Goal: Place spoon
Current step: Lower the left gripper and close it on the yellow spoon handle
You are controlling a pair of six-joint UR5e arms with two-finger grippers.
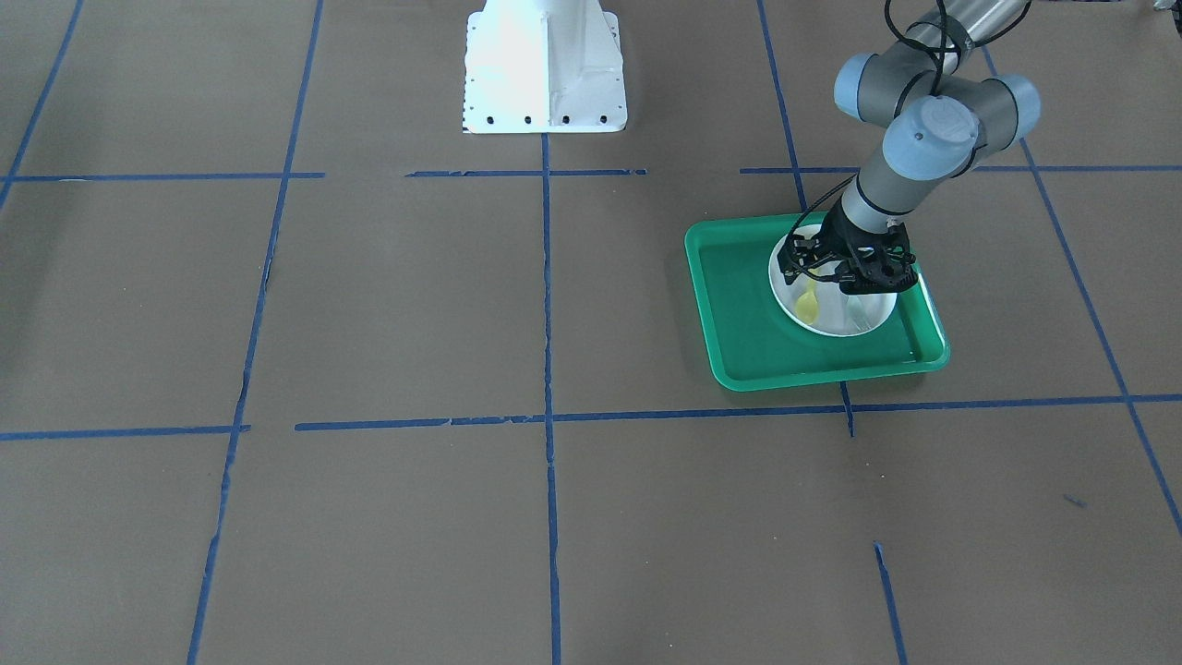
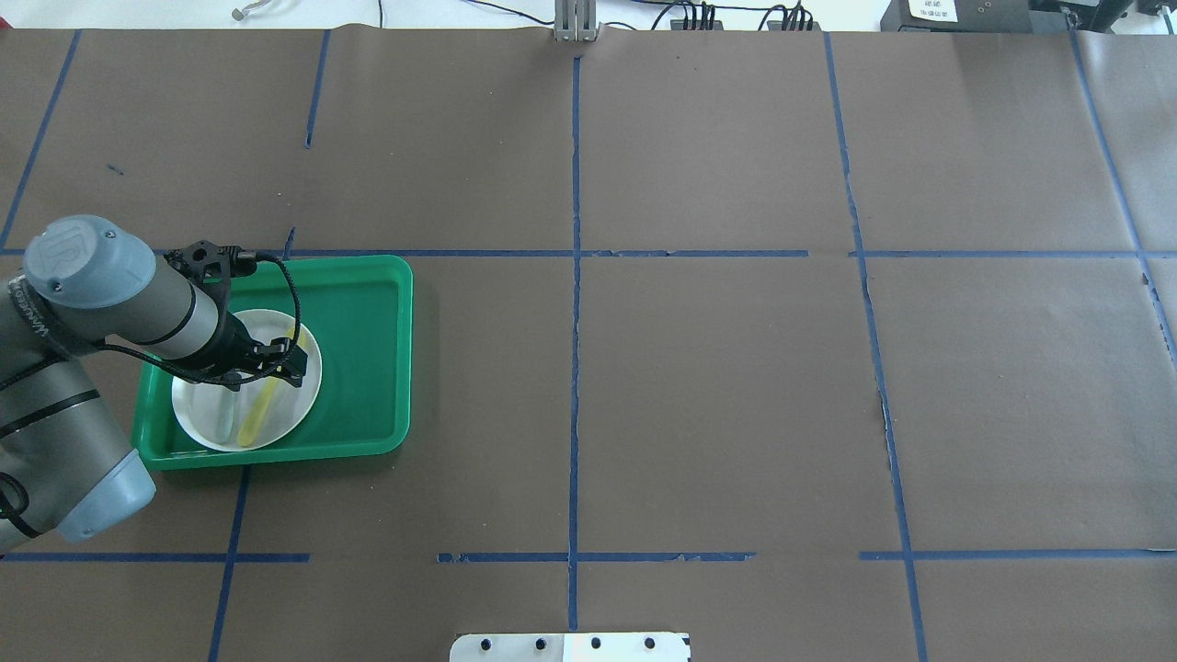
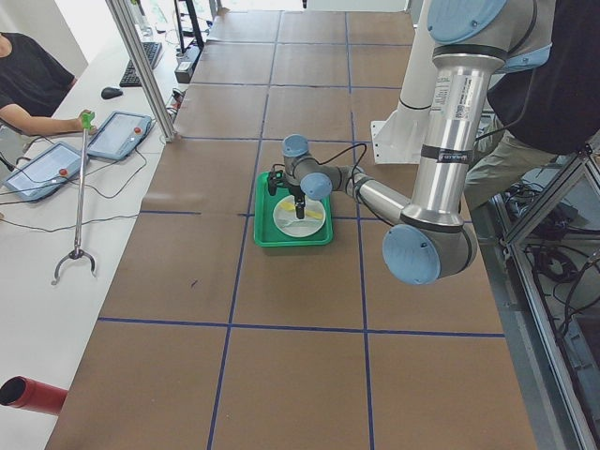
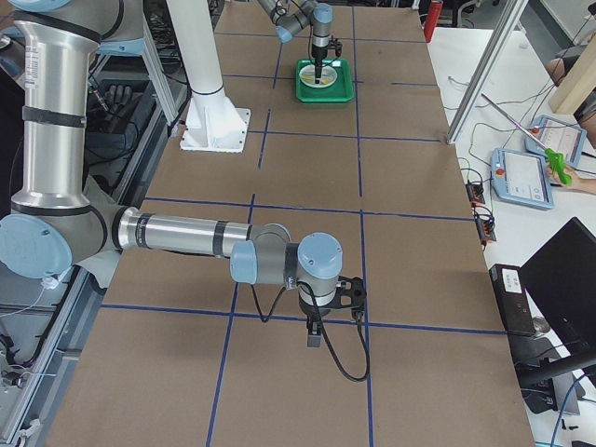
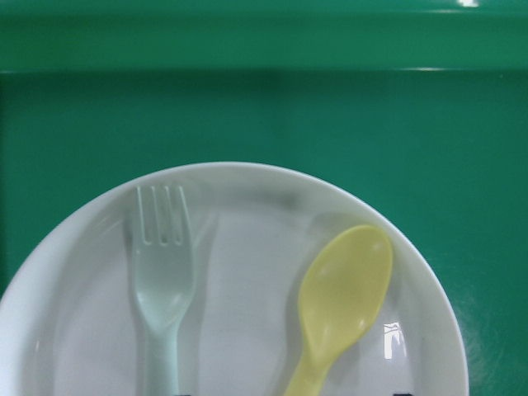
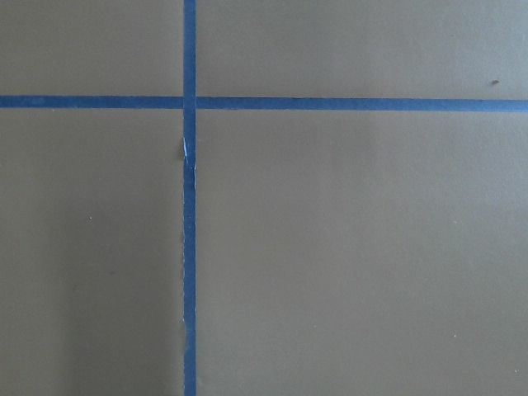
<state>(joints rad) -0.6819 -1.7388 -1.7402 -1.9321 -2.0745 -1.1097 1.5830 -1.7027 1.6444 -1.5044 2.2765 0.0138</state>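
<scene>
A robotics lab: the bench point(image 2: 736, 395) is papered brown and gridded with blue tape point(image 2: 576, 368), and past the left pincer point(image 3: 298, 212) control tablets point(image 3: 117, 134) lie on a side desk point(image 3: 47, 309).

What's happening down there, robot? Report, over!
Left gripper open above plate. Right gripper: open above bare table. Spoon lies on plate, fork beside it, apart.

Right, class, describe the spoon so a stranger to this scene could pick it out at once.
Find the green tray, then the white plate in it. Two utensils lie side by side on the plate. The spoon is the yellow one with a smooth oval bowl, not the pale fork with tines.
</scene>
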